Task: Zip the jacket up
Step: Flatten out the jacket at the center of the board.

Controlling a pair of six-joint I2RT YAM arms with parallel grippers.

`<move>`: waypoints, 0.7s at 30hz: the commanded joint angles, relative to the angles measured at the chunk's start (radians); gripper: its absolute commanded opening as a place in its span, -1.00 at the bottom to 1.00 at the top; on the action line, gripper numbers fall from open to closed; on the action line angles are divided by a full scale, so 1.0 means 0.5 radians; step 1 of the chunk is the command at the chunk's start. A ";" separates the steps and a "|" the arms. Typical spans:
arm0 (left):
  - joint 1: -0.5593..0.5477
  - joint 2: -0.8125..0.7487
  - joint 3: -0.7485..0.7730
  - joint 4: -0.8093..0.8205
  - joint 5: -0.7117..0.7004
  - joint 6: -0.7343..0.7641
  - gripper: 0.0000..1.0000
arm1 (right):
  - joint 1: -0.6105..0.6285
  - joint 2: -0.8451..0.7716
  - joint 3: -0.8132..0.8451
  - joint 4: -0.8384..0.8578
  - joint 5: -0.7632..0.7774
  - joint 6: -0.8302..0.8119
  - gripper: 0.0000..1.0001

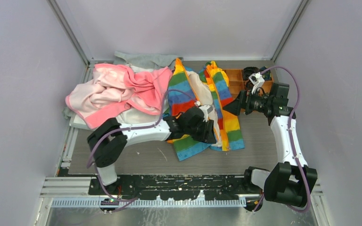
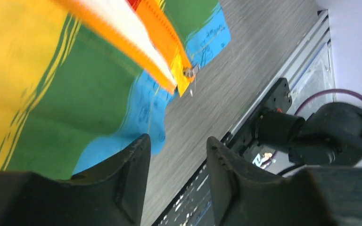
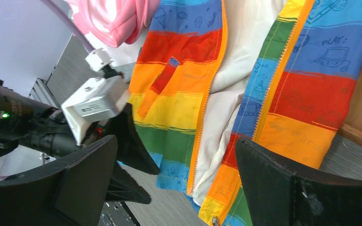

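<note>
The rainbow-striped jacket point(image 1: 188, 94) lies open on the table, with its cream lining point(image 3: 238, 70) showing between the two separate orange zipper edges point(image 3: 206, 108). A small metal zipper piece point(image 3: 213, 220) sits at the bottom of the right-hand edge; it also shows in the left wrist view point(image 2: 187, 72). My left gripper point(image 1: 211, 134) hangs over the jacket's blue hem point(image 2: 146, 113); it is open and empty point(image 2: 178, 141). My right gripper point(image 1: 229, 107) is open and empty, beside the jacket's right panel, and faces the open front point(image 3: 176, 141).
A pink garment point(image 1: 118, 89) is piled at the back left on a white one, with a grey garment point(image 1: 143, 60) behind it. A brown wooden compartment tray point(image 1: 235, 80) stands at the back right, touching the jacket's right side. Grey walls enclose the table.
</note>
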 commanded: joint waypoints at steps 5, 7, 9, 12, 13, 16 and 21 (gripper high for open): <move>0.003 -0.704 -0.557 0.490 -0.155 0.353 0.14 | -0.009 -0.068 0.097 0.018 0.063 -0.010 0.99; 0.002 -0.844 -0.669 0.454 -0.238 0.484 0.16 | -0.011 -0.066 0.097 0.020 0.058 -0.011 0.99; -0.001 -0.966 -0.767 0.395 -0.330 0.571 0.17 | -0.010 -0.066 0.094 0.022 0.051 -0.011 1.00; -0.057 -1.130 -0.879 0.309 -0.557 0.690 0.17 | -0.011 -0.065 0.089 0.026 0.041 -0.008 1.00; -0.100 -1.168 -0.910 0.289 -0.663 0.744 0.17 | -0.011 -0.063 0.088 0.027 0.038 -0.008 0.99; -0.302 -1.217 -0.981 0.285 -1.061 0.953 0.19 | -0.010 -0.061 0.080 0.034 0.034 -0.008 0.99; -0.604 -1.013 -0.940 0.300 -1.621 1.086 0.40 | -0.011 -0.049 0.073 0.044 0.037 -0.009 1.00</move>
